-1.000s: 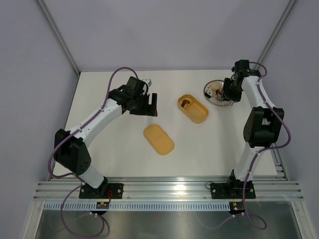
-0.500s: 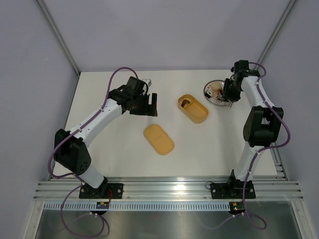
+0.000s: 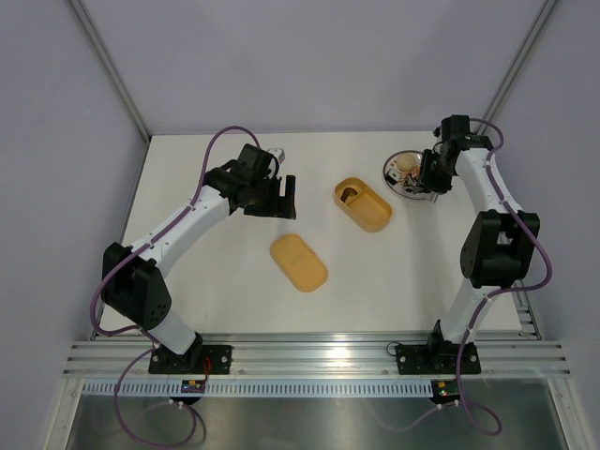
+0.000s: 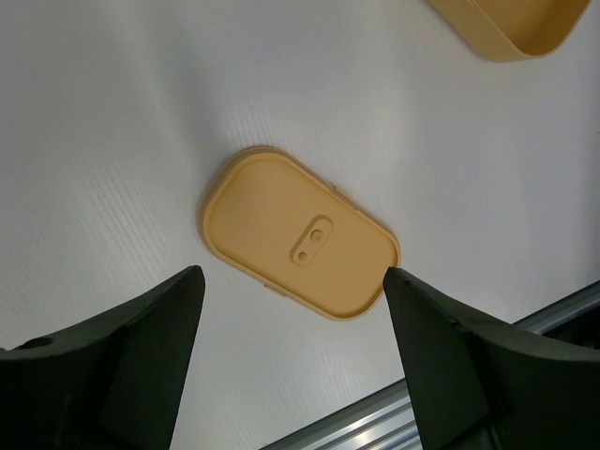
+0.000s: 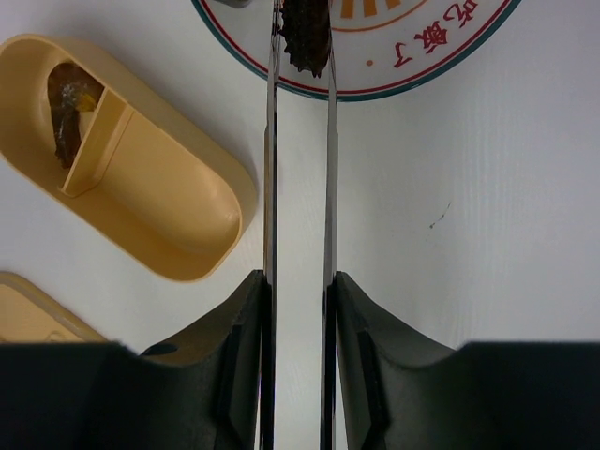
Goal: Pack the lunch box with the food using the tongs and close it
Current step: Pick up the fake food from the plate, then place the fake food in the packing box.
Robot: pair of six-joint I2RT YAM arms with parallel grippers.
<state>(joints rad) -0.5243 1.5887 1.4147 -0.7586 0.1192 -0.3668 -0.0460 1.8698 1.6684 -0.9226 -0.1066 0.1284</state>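
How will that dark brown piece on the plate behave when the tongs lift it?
Probably light: the dark brown piece is small beside the plate. Its jagged edge looks rough, so it likely grips rather than slides. The thin tongs flank only its sides, so it could twist out.

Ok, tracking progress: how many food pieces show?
4: one dark piece in the lunch box's small compartment, a second dark piece between the tongs tips over the plate, a beige piece and a white-and-black one on it. More may be hidden.
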